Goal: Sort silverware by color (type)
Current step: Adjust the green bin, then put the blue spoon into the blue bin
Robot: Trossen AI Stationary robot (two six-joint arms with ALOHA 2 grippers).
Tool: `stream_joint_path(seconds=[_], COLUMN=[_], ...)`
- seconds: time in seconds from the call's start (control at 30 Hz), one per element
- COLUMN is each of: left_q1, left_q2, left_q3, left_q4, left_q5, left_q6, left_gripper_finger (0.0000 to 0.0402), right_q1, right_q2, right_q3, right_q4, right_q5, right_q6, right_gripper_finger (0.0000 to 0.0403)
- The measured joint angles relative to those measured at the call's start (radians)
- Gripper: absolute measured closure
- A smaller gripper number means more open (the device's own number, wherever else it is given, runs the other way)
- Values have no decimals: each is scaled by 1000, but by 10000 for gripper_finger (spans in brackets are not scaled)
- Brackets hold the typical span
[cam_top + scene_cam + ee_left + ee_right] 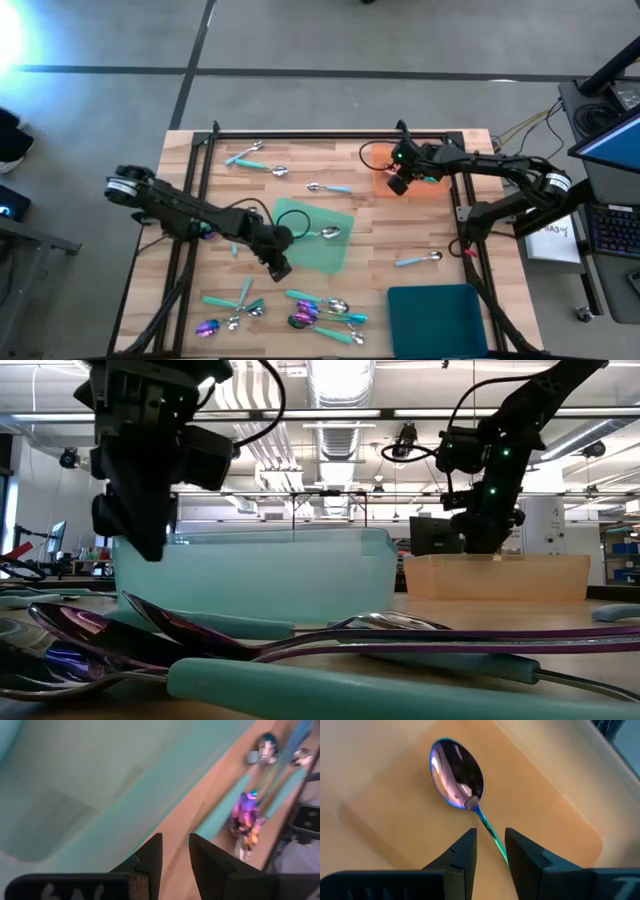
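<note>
Two arms over two trays

The right gripper [490,851], fingers apart, hangs over a purple spoon [457,775] in the orange tray [560,827]; the left gripper [174,860], also apart, is by the green tray [318,256].

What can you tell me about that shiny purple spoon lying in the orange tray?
The spoon has a glossy, mirror-like oval bowl tinted purple-pink with a blue edge, and a thin blue-green handle. It looks like coated metal. It lies flat, bowl up, on the floor of the orange tray. Its handle runs between the open fingers of the right gripper, which hangs just above it; whether they touch it is unclear.
</note>
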Motion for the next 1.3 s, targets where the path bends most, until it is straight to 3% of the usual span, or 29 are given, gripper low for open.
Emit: stream_joint_path(seconds=[0.27,0.47,0.8,1.03,1.3], left_q1=[1,0,32,158,417], left_q2=[93,113,35,-44,-88], left_q3=[148,245,404,371,249], left_q4=[-20,-236,-698,-803,-782], left_q5=[-39,-105,-519,-594,-644], left_q6=[141,191,192,217,376], left_gripper_finger=[325,341,352,352,352], right_q1=[0,0,0,0,0], right_q2=[0,0,0,0,0], right_q3=[-34,-36,-33,-33,-33], right_q4=[1,1,1,6,7], right_q5=[0,0,0,0,0], right_q6=[0,-4,-29,-29,-4], right_gripper_finger=[312,312,312,312,312])
